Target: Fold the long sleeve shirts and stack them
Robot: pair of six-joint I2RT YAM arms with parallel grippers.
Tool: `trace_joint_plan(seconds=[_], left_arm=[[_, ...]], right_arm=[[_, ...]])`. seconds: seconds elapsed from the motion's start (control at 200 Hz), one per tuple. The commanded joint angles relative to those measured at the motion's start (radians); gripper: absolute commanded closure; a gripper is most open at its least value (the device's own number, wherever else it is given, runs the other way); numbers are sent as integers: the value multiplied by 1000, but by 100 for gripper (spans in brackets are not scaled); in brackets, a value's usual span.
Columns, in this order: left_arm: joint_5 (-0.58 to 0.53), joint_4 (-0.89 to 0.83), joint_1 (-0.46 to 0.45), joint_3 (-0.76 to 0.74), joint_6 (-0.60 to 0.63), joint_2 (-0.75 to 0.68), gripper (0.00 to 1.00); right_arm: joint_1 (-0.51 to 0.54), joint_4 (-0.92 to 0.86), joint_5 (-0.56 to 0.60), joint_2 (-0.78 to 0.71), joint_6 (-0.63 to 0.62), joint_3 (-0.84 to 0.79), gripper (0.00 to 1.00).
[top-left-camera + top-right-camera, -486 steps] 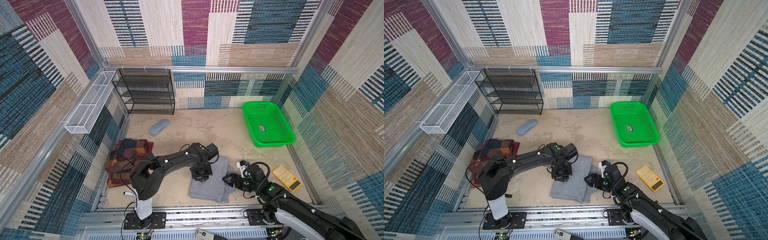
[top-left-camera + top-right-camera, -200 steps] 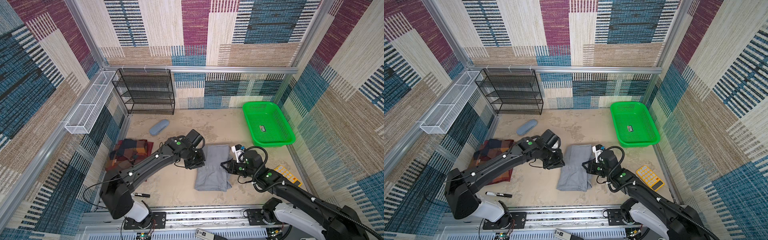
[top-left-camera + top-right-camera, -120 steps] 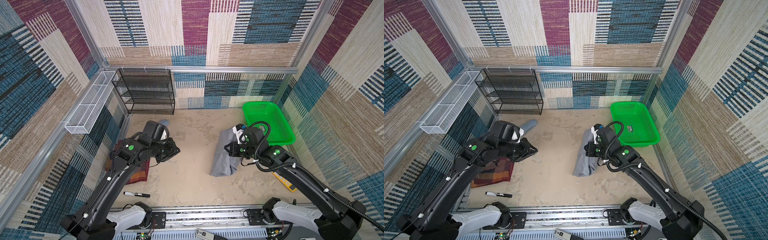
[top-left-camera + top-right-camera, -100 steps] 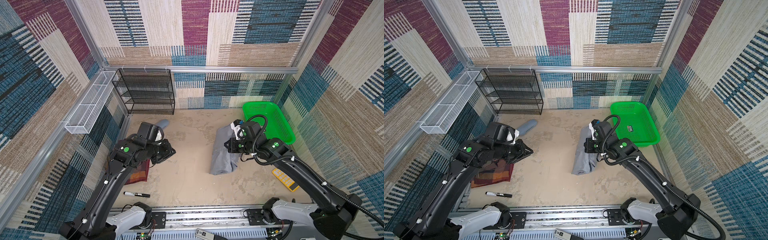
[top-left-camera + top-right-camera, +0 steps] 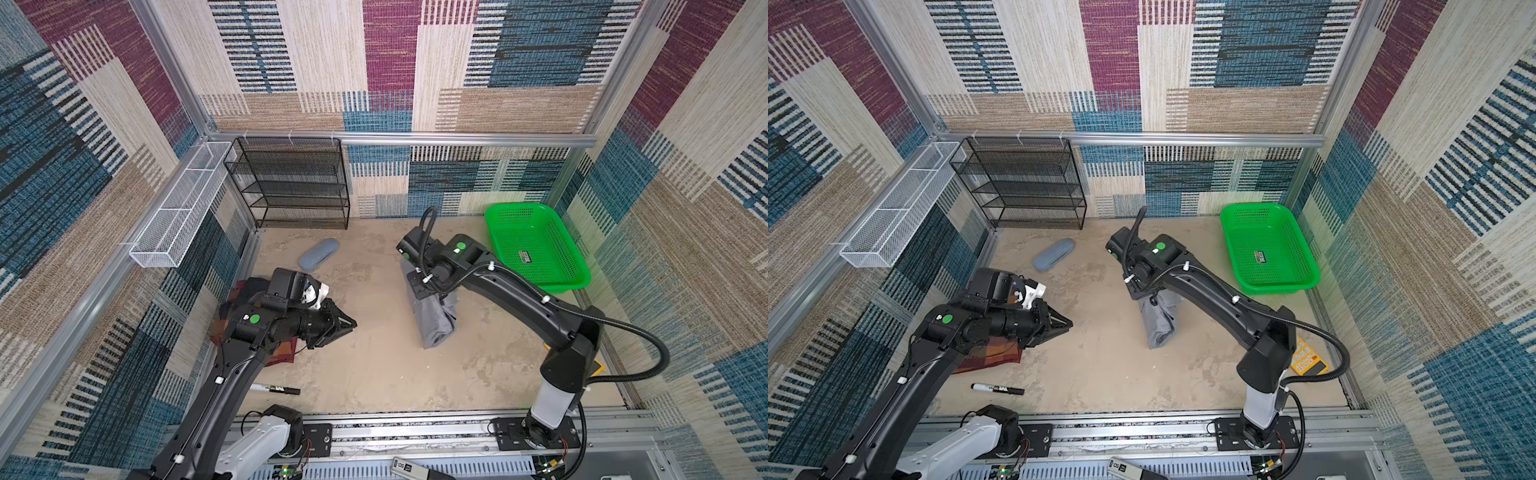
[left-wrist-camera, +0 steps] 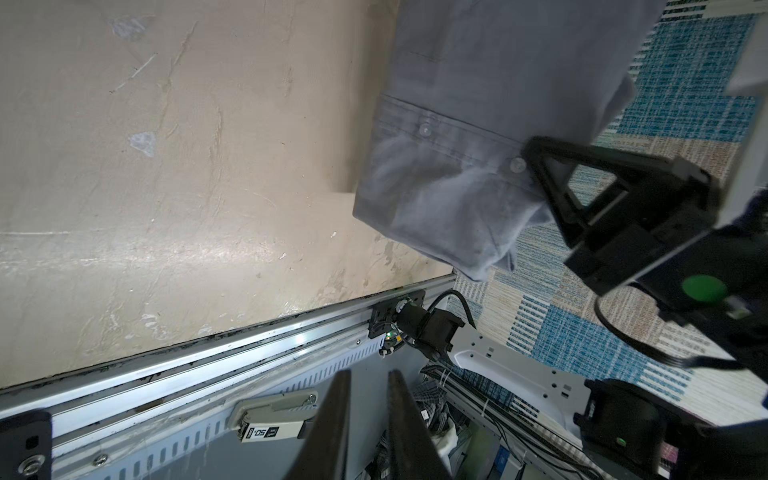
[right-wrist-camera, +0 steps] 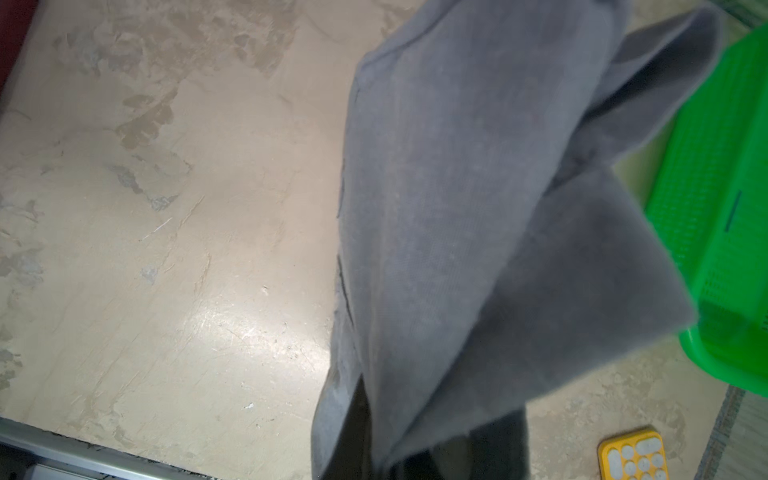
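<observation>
My right jaws are clamped on the upper edge of the plain grey collared cloth shirt. It hangs bunched beneath them, and I cannot tell whether its lower end touches the beige tabletop. The green plastic basket sits near it. My left jaws stand a narrow slit apart, holding nothing. The patchwork plaid shirt lies on the tabletop by the left wall, mostly hidden under my left arm.

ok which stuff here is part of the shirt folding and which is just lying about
Job:
plain grey cloth shirt
patchwork plaid shirt in maroon and orange

Lying about:
small blue-grey oblong case
black marker pen
green plastic basket
yellow calculator
black mesh shelf rack
white wire basket
</observation>
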Motion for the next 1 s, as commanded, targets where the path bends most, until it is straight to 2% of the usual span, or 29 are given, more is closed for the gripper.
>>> trace_joint_plan(seconds=[0.0,0.145,0.165,0.356,0.521,0.696,0.791,0.841,0.941,0.992], left_arm=[[-7,-15,10,-18,53,-35,79],[-45,-77,41,-53,106,-102,79],[-80,-86,46,-59,114,-112,79],[-159,-172,89,-88,152,-216,79],[-225,-212,99,-100,150,-305,79],[-255,-216,100,-141,123,-384,79],[-262,-223,100,-169,120,-392,79],[-263,-221,100,-185,122,-395,79],[-276,-213,100,-218,113,-417,79],[-286,-209,100,-233,106,-432,79]], right_arm=[[50,-37,26,110,-19,55,100],[126,-38,3,265,-26,185,100],[136,-37,2,284,-26,200,100],[224,-37,-35,446,-9,311,100],[289,-37,-64,532,38,390,100],[364,-35,-152,609,69,487,100],[388,-34,-170,623,84,502,83],[397,-35,-183,629,80,503,71],[408,-34,-187,619,93,506,62],[415,-34,-202,609,98,525,54]])
